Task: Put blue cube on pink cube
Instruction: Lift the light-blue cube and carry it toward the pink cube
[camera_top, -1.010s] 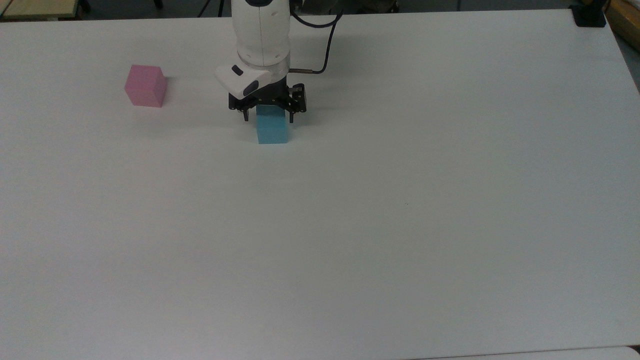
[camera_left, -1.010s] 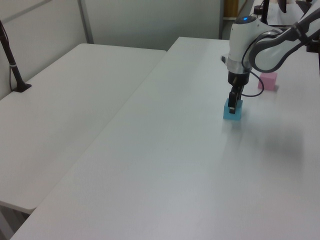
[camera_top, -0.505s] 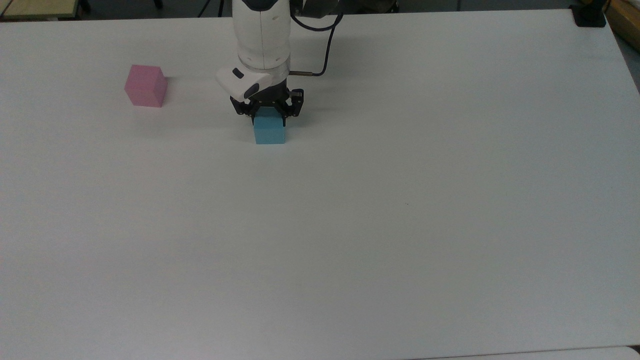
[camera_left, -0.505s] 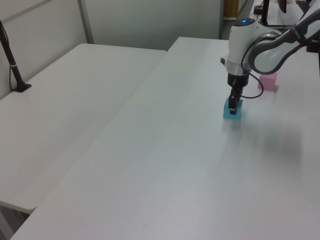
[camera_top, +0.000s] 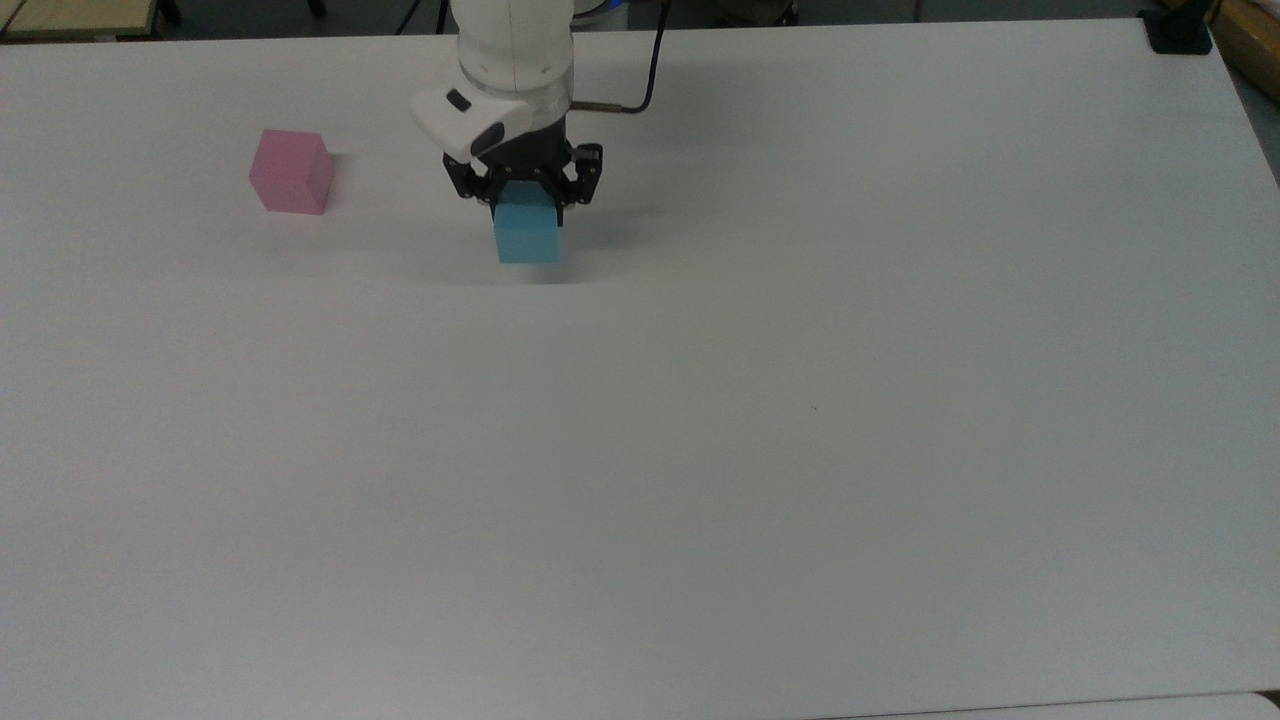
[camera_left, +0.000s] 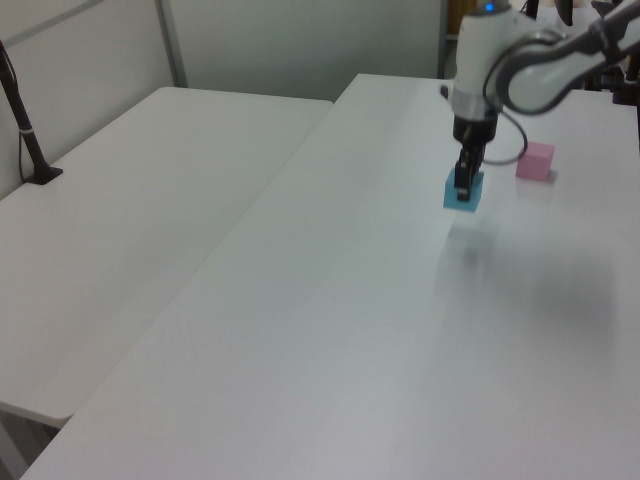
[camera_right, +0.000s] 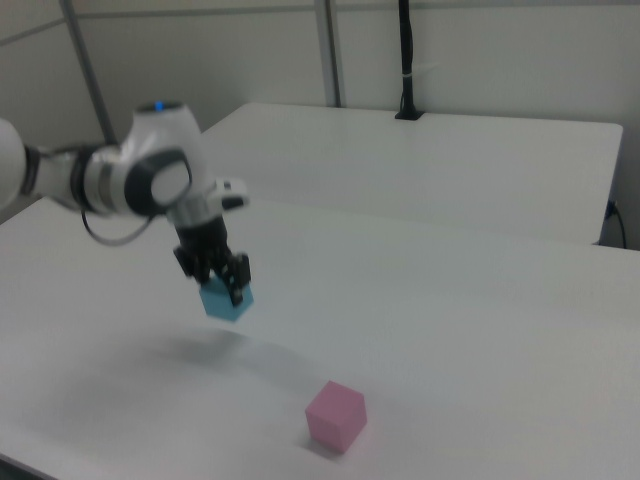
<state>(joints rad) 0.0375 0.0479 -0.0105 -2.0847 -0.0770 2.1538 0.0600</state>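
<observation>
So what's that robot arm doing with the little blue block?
The robot's gripper is shut on the blue cube and holds it in the air above the white table; in the right view you can see a shadow under it. The pink cube sits alone on the table, off toward the top view's left. The blue one has not been put on it yet.

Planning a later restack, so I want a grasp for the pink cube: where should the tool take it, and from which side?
Take the pink cube from straight above, closing on two opposite vertical faces near mid-height. It sits flat on the table with flat parallel sides and open space around it; the blue cube is away in the tool.
</observation>
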